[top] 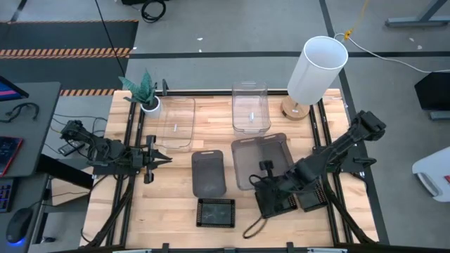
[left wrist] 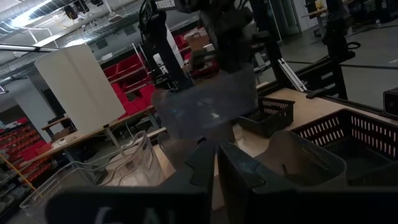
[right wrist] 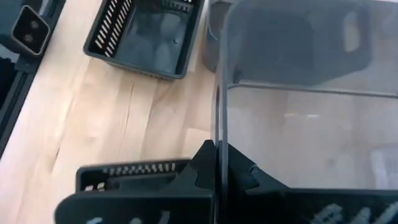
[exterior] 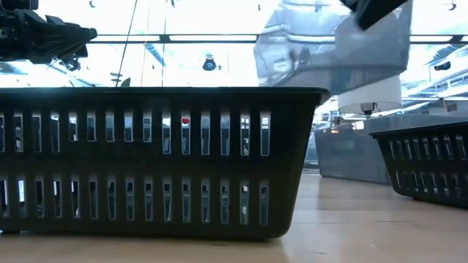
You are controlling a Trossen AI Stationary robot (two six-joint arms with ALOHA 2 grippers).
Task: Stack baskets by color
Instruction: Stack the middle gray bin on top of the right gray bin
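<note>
My right gripper is shut on a smoky dark-grey basket, which hangs in the air right of the table's middle; the low view shows that basket high above the tabletop. A second smoky basket lies flat on the table to its left. One black mesh basket stands near the front edge, and two others sit under the right arm. Two clear baskets rest at the back. My left gripper waits shut at the left, touching nothing. My right gripper pinches the rim of the smoky basket's wall at its near end, with one finger inside the basket and one outside. The fingers slant down from the table's right near side. The basket is lifted clear of the table and hangs tilted.
A white cylindrical lamp stands at the back right and a small potted plant at the back left. Bare wood lies between the left gripper and the lying smoky basket.
</note>
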